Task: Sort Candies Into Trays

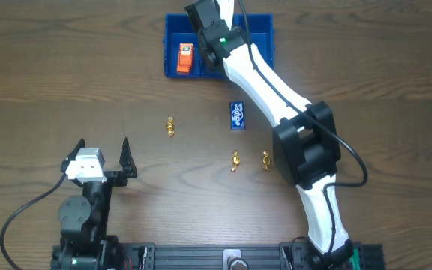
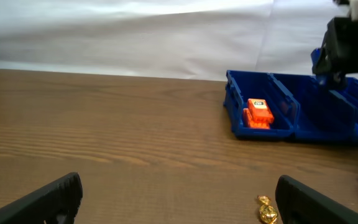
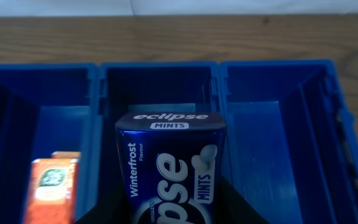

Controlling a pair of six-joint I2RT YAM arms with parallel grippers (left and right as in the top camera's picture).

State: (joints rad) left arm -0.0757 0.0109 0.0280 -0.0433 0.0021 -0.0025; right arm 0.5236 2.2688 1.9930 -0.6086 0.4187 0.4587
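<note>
Right claw: closed on a blue mint tin, one finger on each of the tin's sides, above the blue tray.
Blue mint tin: upright over the tray's middle compartment; I cannot tell whether it touches the floor of the compartment.
Orange candy box: lying in the tray's left compartment, next to the one under the held tin.
Right compartment: bare blue floor in the right wrist view.
Right arm: stretches up the desk and, from above, covers the tray's middle compartment and a small part of the right one.
Second blue mint tin: flat on the desk below the tray, just beside the right arm.
Gold-wrapped candies: one at centre-left, and two near each other beside the right arm's elbow.
Left claw: fingers spread wide, holding nothing, high over the desk near its own base, well apart from the tray and from the centre-left candy.
</note>
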